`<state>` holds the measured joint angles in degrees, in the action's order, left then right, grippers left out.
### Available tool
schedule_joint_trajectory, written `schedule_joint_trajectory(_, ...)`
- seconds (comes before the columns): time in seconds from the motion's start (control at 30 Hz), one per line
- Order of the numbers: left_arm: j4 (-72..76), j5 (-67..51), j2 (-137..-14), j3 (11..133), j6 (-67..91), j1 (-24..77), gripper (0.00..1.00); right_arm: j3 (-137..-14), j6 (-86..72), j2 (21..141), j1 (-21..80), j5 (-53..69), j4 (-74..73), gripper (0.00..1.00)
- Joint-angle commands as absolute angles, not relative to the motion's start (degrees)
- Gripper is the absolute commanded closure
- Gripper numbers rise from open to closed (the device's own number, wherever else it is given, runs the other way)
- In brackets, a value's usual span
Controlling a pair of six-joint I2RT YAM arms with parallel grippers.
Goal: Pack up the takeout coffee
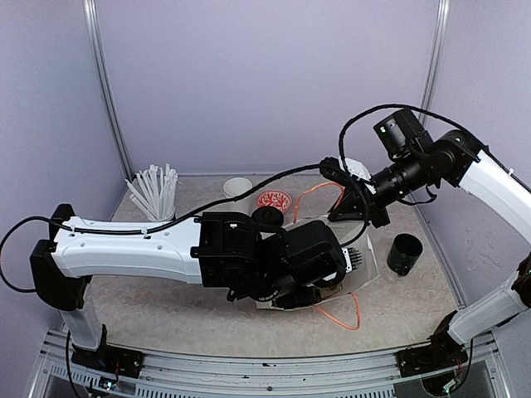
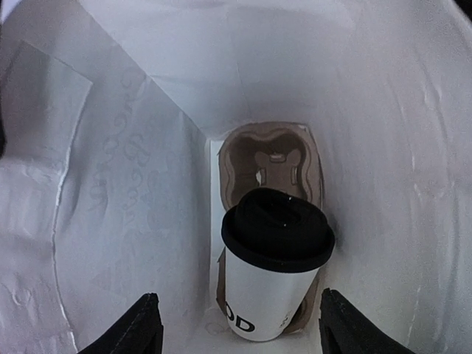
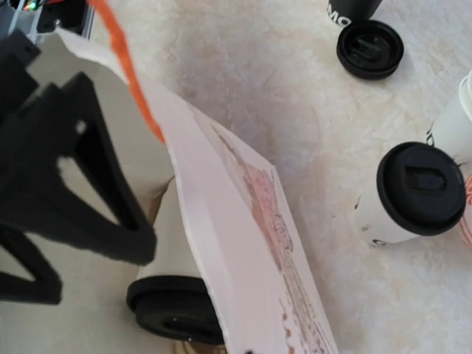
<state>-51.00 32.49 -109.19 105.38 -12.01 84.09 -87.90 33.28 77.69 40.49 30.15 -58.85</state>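
Deep in the white paper bag [image 2: 133,184], one takeout coffee cup [image 2: 274,287] with a black lid stands in the near socket of a brown cardboard carrier [image 2: 273,158]. My left gripper [image 2: 240,313] is open down in the bag, its fingers well above that cup and clear of it. The same cup [image 3: 173,295] shows behind the bag wall [image 3: 243,243] in the right wrist view. A second lidded white cup [image 3: 413,195] stands on the table outside the bag. My right gripper [image 1: 371,211] is shut on the bag's far rim.
A loose black lid [image 3: 369,48] lies by a black cup [image 3: 350,7]. A black pot [image 1: 405,254] stands right of the bag. White straws [image 1: 153,192] and a white paper cup [image 1: 238,187] are at the back left. Orange bag handles [image 1: 344,315] stick out from the bag's rim.
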Motion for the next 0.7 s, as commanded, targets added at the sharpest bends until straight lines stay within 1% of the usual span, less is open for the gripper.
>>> schedule_joint_trajectory(0.0,-55.52,34.51,-111.45,107.92,-10.0,84.54,0.28,-87.43,32.34,75.98,40.93,32.28,-57.83,1.0)
schedule_joint_trajectory(0.17,-60.67,34.4,-113.94,110.19,-7.98,85.22,0.26,-87.18,32.56,75.79,41.04,35.35,-58.61,1.0)
schedule_joint_trajectory(0.3,-62.01,34.25,-115.01,110.18,-5.73,85.87,0.23,-85.75,33.9,75.13,41.22,38.79,-59.46,1.0)
schedule_joint_trajectory(0.43,-62.84,35.31,-115.03,109.25,-3.56,87.01,0.19,-85.62,35.88,74.78,41.25,41.9,-62.17,0.81)
schedule_joint_trajectory(0.53,-63.13,35.58,-114.56,108.4,-1.45,88.14,0.18,-86.86,37.63,74.17,41.31,43.38,-64.6,0.64)
schedule_joint_trajectory(0.67,-64.52,35.3,-114.93,108.63,1.86,89.29,0.16,-90.89,40.94,74.26,41.3,45.76,-69.19,0.5)
